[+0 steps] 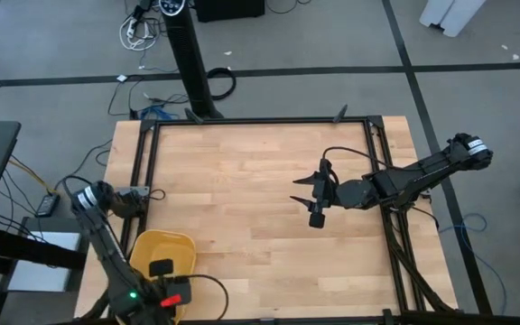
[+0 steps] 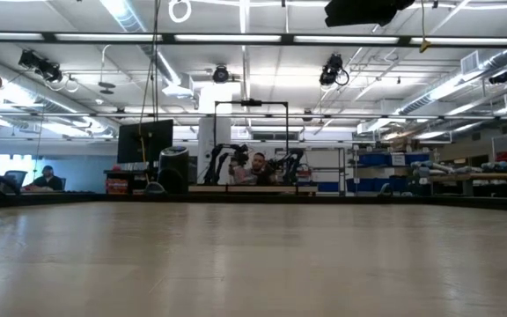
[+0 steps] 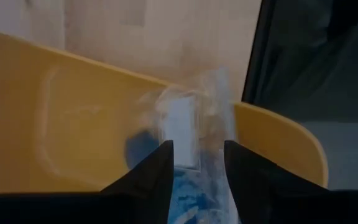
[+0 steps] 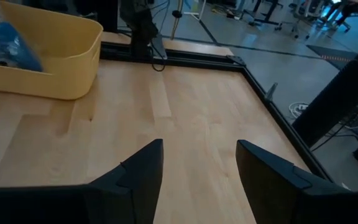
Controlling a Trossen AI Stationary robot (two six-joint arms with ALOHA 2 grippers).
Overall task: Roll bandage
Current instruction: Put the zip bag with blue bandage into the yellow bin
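The bright blue bandage (image 3: 188, 193) lies inside a clear crinkled plastic bag (image 3: 188, 124). The bag is over the yellow bin (image 1: 152, 244) at the table's near left corner. My left gripper (image 1: 163, 271) reaches into the bin and is opening, letting go of the bag. In the right wrist view the blue bandage (image 4: 11, 40) shows above the bin's rim (image 4: 48, 25). My right gripper (image 1: 298, 190) is open and empty above the table's middle right, its fingers pointing toward the left edge. My left gripper has its two fingers apart, with the clear bag loose between and beyond them. The bag sticks out past the fingertips, in front of the bin's far wall. The fingers slant down into the bin.
A black metal frame (image 1: 260, 122) runs along the table's far, left and right edges. The wooden tabletop (image 1: 242, 181) between the bin and my right gripper is bare. In the low view, people sit far behind the table (image 2: 258, 167).
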